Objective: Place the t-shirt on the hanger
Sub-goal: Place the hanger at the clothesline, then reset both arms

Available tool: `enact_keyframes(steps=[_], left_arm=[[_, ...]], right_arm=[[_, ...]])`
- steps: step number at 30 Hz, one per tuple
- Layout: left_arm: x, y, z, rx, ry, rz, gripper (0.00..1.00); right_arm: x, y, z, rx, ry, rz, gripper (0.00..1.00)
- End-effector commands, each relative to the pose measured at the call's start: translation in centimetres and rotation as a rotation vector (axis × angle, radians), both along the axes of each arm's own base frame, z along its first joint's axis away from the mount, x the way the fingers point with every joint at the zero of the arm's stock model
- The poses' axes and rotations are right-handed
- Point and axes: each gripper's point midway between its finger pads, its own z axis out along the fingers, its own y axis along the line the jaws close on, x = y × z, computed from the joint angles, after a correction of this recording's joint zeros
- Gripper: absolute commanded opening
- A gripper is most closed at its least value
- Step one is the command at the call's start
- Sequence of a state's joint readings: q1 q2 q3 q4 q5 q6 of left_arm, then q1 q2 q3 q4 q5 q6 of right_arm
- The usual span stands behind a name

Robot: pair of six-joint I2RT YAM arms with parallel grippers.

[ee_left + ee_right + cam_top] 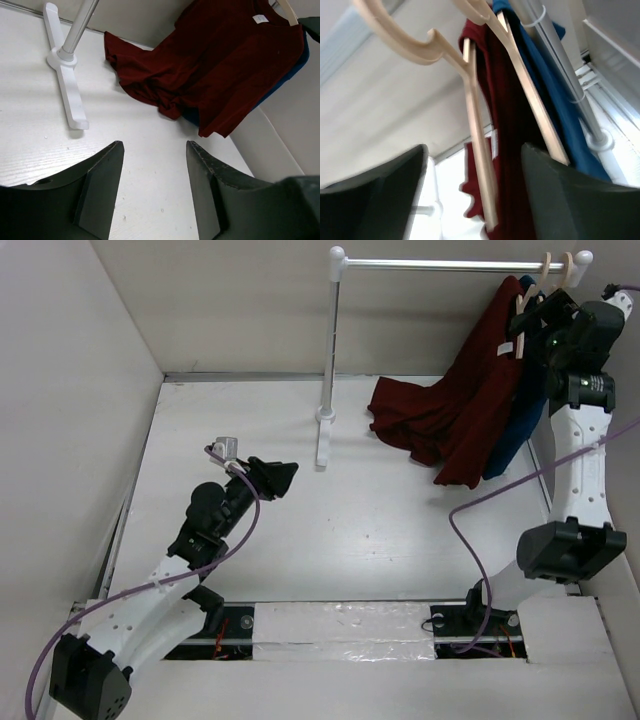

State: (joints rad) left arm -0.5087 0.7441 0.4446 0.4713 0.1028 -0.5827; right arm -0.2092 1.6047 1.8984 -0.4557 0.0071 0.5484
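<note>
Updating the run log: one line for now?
t-shirt hanging on hanger, bottom on table | left end effector open, apart | right end effector open around hanger

T-shirt (465,405) on hanger (476,125), rail (450,263) R end; hem on table (380,530); 2nd shirt (515,440) beside.

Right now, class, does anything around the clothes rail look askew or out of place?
Yes. The red t-shirt hangs lopsided from the hanger on the rail. Its lower part slants down sideways and lies bunched on the table instead of hanging straight, partly covering the blue shirt behind it.
</note>
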Motion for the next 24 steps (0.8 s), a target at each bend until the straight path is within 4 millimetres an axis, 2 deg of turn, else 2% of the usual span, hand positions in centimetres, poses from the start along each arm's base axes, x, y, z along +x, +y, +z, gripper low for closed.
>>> enact_keyframes(steps=[1,3,4,5,7,8,9,10,11,12,13,14,15,16,17,18,19,21,22,23,24], left_arm=[[-0.2,0.2,1.4,-0.015,-0.061,0.004,0.5],[-0.2,0.1,1.3,-0.014,-0.06,-0.003,0.57],[-0.2,0.1,1.3,-0.012,-0.059,-0.003,0.58],[-0.1,0.2,1.2,-0.009,-0.056,0.002,0.6],[-0.1,0.3,1.2,-0.013,-0.057,0.01,0.62],[-0.1,0.4,1.2,-0.011,-0.055,0.017,0.63],[-0.1,0.5,1.2,-0.012,-0.054,0.019,0.63],[-0.1,0.6,1.4,-0.016,-0.057,0.026,0.63],[0.0,0.9,1.3,-0.014,-0.054,0.042,0.63],[0.0,1.1,1.4,-0.015,-0.055,0.055,0.63],[-0.1,1.4,1.7,-0.02,-0.063,0.065,0.63],[-0.1,1.6,1.5,-0.02,-0.058,0.075,0.63],[-0.1,1.9,1.7,-0.022,-0.065,0.092,0.63],[-0.5,2.1,2.2,-0.035,-0.083,0.092,0.63],[-0.1,3.0,1.9,-0.04,-0.078,0.145,0.63],[-0.2,3.3,2.1,-0.048,-0.085,0.158,0.63],[-0.6,3.8,2.7,-0.064,-0.108,0.169,0.63],[-0.8,4.7,2.7,-0.077,-0.117,0.211,0.63],[-1.2,5.2,3.4,-0.098,-0.142,0.225,0.63],[-1.3,5.6,3.2,-0.103,-0.148,0.242,0.63],[-1.4,6.0,3.2,-0.113,-0.153,0.259,0.64]], right_arm=[[-4.6,0.9,8.2,0.019,-0.243,-0.011,0.97],[-5.7,2.2,8.8,0.03,-0.285,0.007,1.0],[-8.0,3.1,10.7,0.03,-0.342,0.017,1.0],[-8.4,4.0,10.3,0.034,-0.356,0.038,1.0],[-10.4,5.6,11.2,0.048,-0.409,0.08,1.0],[-12.6,8.0,11.6,0.049,-0.456,0.179,1.0],[-16.0,9.5,14.0,0.046,-0.559,0.234,1.0],[-15.4,10.7,12.7,0.057,-0.548,0.294,1.0],[-18.5,12.5,13.3,0.052,-0.597,0.375,1.0],[-19.4,15.5,11.0,0.056,-0.587,0.527,1.0],[-21.1,17.0,11.2,0.059,-0.644,0.61,1.0],[-22.5,18.5,10.3,0.062,-0.655,0.691,1.0],[-25.5,20.3,9.7,0.041,-0.685,0.811,1.0],[-25.7,22.0,6.7,0.076,-0.641,0.889,1.0],[-26.4,22.9,5.2,0.085,-0.619,0.94,1.0],[-27.8,23.9,4.1,0.081,-0.612,1.007,1.0],[-28.1,25.4,1.0,0.102,-0.55,1.073,1.0],[-28.7,26.8,-2.4,0.123,-0.472,1.132,1.0],[-29.1,27.3,-3.8,0.112,-0.454,1.15,1.0],[-29.7,28.6,-6.7,0.14,-0.374,1.196,1.0],[-29.8,29.1,-8.0,0.151,-0.347,1.197,1.0]])
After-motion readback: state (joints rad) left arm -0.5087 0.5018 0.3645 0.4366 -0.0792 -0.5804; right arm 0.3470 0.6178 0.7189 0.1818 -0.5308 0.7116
